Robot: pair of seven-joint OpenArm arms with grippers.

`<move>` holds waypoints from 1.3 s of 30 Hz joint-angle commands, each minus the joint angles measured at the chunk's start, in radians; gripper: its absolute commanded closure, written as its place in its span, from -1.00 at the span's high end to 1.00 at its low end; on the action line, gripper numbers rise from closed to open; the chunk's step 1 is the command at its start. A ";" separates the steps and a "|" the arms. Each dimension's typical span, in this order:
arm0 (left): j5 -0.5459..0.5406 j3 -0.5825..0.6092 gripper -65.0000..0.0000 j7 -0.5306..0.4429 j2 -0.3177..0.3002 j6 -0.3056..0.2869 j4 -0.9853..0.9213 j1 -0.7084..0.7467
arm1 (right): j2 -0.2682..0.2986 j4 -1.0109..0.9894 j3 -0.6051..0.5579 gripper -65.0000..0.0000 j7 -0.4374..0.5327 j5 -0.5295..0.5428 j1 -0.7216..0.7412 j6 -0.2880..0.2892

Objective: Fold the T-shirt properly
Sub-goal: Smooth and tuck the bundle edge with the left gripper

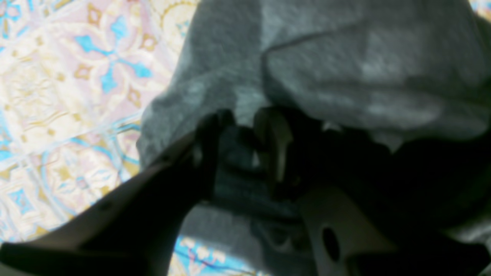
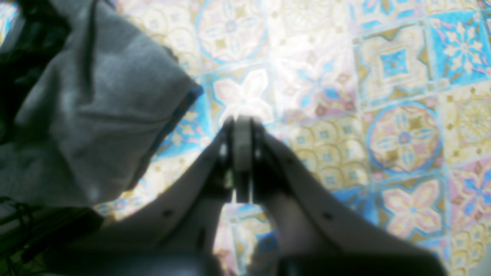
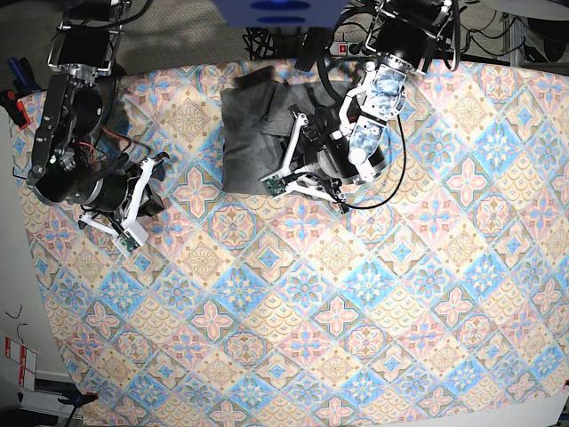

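While the left claw (image 1: 241,134) is part open over the T-shirt (image 1: 345,69), the right claw (image 2: 242,132) hangs pressed together.

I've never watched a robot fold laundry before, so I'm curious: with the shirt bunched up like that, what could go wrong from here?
1. The left gripper is part open over a bunch of the T-shirt and could pinch several layers, so lifting might undo the fold.
2. The right gripper is shut over bare tablecloth, away from the shirt, so one arm pulling alone could drag it crooked.
3. The tablecloth might get snagged along with the shirt.
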 commanded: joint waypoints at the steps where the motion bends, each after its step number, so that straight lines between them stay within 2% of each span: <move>1: 0.003 -0.005 -0.42 -0.002 -0.014 0.004 0.038 -0.002 | 0.010 0.014 0.002 -0.99 0.014 -0.008 0.013 0.002; 6: 0.001 -0.009 -0.42 -0.002 -0.136 0.004 0.118 0.038 | 0.004 0.012 -0.001 -0.99 0.014 -0.129 0.013 0.002; 10: 0.001 -0.003 -0.42 -0.009 -0.242 0.004 0.149 0.080 | 0.004 0.012 -0.001 -0.99 0.014 -0.132 0.013 0.002; 12: -0.001 -0.008 -0.42 -0.012 -0.265 0.004 0.149 0.100 | 0.004 0.012 -0.001 -0.99 0.014 -0.132 0.013 0.002; 15: -0.004 -0.066 -0.43 -0.034 -0.257 0.004 0.187 0.121 | 0.004 0.012 -0.001 -0.99 0.014 -0.132 0.013 0.002; 17: -0.033 -0.141 -0.51 -0.045 -0.190 0.004 0.242 0.129 | 0.004 0.012 -0.001 -0.99 0.014 -0.132 0.013 0.002; 19: -0.053 -0.166 -0.55 -0.020 -0.136 0.004 0.270 0.094 | 0.002 0.012 -0.001 -0.99 0.014 -0.132 0.013 0.002; 23: -0.045 -0.040 -0.57 0.117 -0.024 0.004 0.236 -0.042 | 0.002 0.012 -0.001 -0.99 0.014 -0.132 0.011 0.002; 27: -0.042 0.135 -0.57 0.140 0.026 0.004 0.186 -0.091 | 0.002 0.015 -0.002 -0.99 0.014 -0.132 -0.006 0.002; 32: -0.042 0.242 -0.57 0.140 0.020 0.004 0.181 -0.089 | 0.002 0.018 0.004 -0.99 0.014 -0.132 -0.016 0.002; 39: -0.059 0.265 -0.57 0.138 -0.173 0.004 0.223 -0.017 | 0.004 0.017 0.005 -0.99 0.014 -0.134 -0.026 0.002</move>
